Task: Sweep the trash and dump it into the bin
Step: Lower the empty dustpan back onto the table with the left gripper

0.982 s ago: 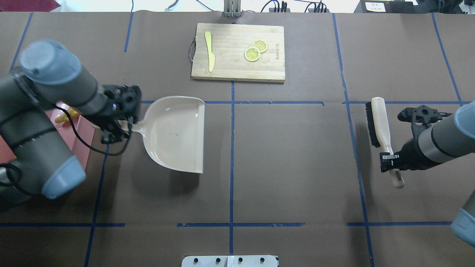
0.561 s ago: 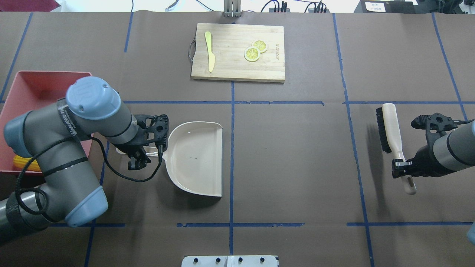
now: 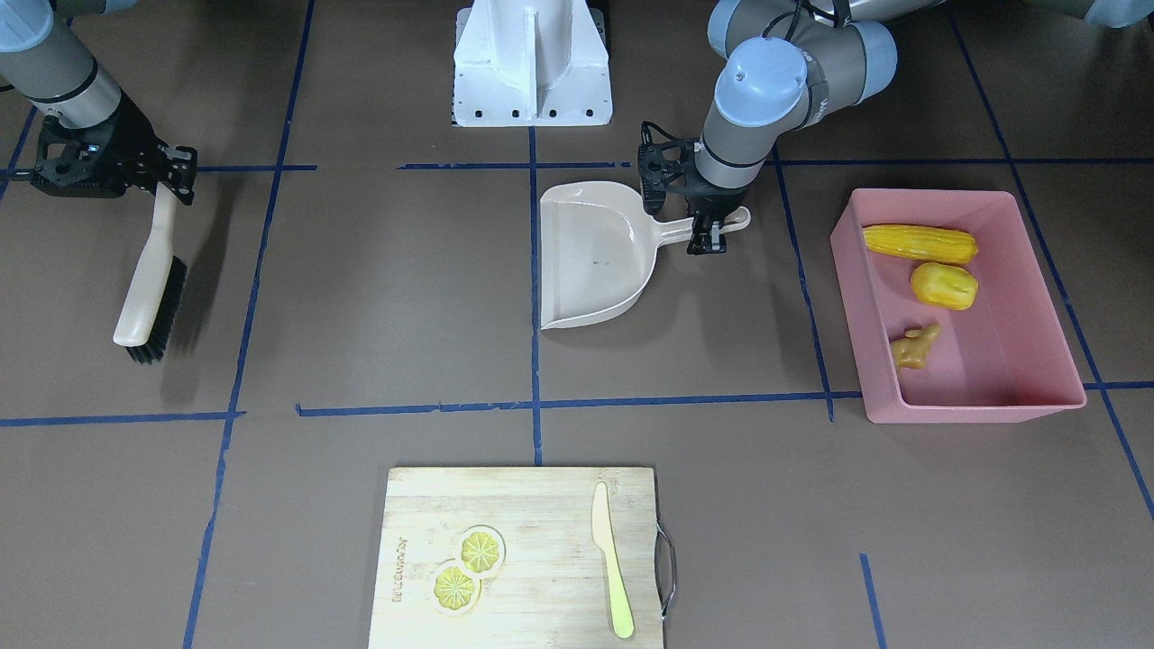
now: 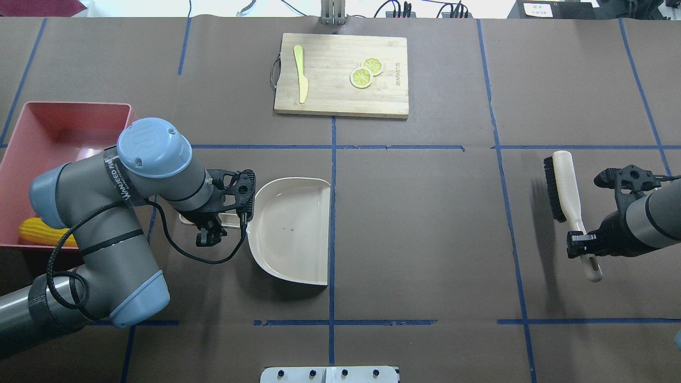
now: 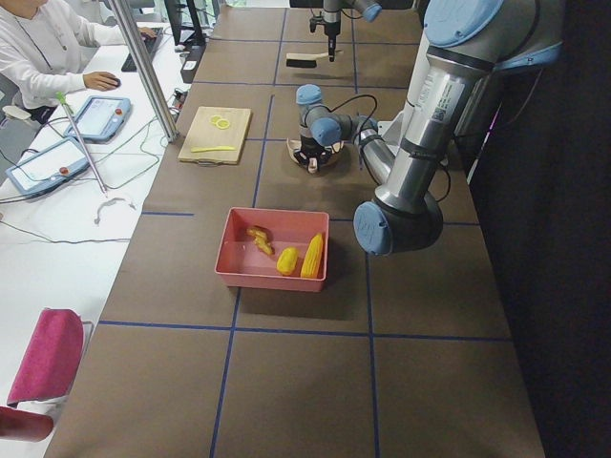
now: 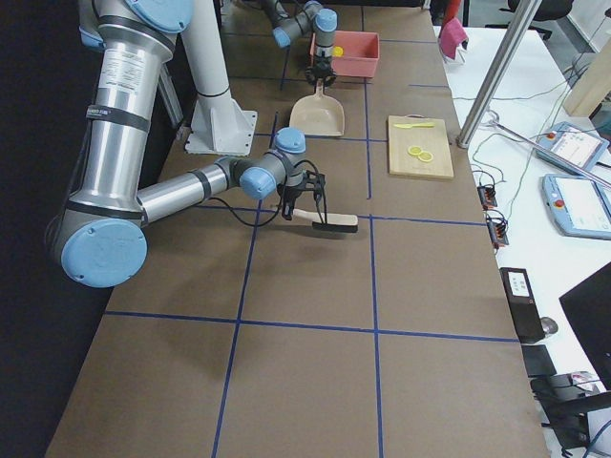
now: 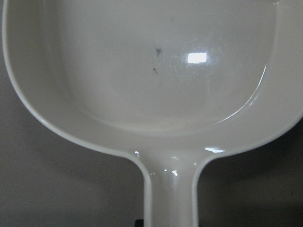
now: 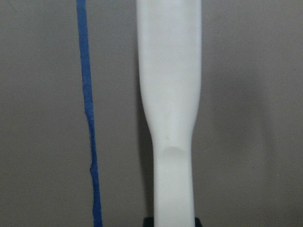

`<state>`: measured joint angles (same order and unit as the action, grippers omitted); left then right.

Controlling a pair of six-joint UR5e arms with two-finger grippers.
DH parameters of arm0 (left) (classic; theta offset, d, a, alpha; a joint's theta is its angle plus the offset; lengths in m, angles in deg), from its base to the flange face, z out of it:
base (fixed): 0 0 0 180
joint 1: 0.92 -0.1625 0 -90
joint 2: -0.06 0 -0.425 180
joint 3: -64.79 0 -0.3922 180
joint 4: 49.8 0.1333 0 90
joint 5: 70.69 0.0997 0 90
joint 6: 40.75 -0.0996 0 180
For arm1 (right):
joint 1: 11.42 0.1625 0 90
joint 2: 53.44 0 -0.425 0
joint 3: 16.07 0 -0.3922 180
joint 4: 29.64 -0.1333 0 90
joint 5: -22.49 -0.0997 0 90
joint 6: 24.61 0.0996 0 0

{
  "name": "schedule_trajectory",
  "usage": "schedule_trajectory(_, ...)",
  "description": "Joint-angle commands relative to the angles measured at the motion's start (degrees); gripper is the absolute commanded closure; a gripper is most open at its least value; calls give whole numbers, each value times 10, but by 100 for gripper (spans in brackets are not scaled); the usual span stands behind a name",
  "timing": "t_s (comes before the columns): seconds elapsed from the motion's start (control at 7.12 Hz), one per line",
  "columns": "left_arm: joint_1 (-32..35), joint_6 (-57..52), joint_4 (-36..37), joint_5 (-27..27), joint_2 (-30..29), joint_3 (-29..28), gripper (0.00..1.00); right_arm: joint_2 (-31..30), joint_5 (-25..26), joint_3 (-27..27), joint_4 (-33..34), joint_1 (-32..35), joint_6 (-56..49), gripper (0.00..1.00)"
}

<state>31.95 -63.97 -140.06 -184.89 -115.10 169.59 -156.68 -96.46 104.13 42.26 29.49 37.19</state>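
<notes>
The pink bin point(image 3: 974, 410) holds the trash: a corn cob point(image 3: 920, 243), a potato-like piece point(image 3: 944, 285) and a ginger root point(image 3: 913, 347). In the overhead view the bin point(image 4: 69, 109) is at the left and only the corn cob point(image 4: 40, 234) shows past my arm. My left gripper point(image 4: 210, 223) is shut on the handle of the beige dustpan point(image 4: 292, 229), which lies level and empty right of the bin. My right gripper point(image 4: 581, 246) is shut on the handle of a black-bristled brush point(image 4: 561, 183) at the far right.
A wooden cutting board point(image 4: 340, 101) with two lemon slices point(image 4: 364, 73) and a pale yellow knife point(image 4: 301, 74) lies at the table's far side. The white robot base point(image 3: 532, 63) stands at the near edge. An operator point(image 5: 38, 48) sits beyond the table.
My left arm has carried the dustpan away from the bin, to the right and nearer the robot, and uncovered the bin. My right gripper has drifted slightly right with the brush.
</notes>
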Motion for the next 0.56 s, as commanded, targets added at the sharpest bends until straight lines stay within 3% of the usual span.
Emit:
schedule_trajectory(0.0, 2, -4, -4, 55, -2, 1, 61, 0, 0, -3, -1, 0, -1, 98)
schedule_trajectory(0.14, 1, -5, -4, 57, -2, 1, 47, 1, 1, -4, -1, 0, -1, 98)
schedule_trajectory(0.42, 3, -17, -3, 57, -1, 0, 5, 0, 1, -9, -13, 0, 0, 98)
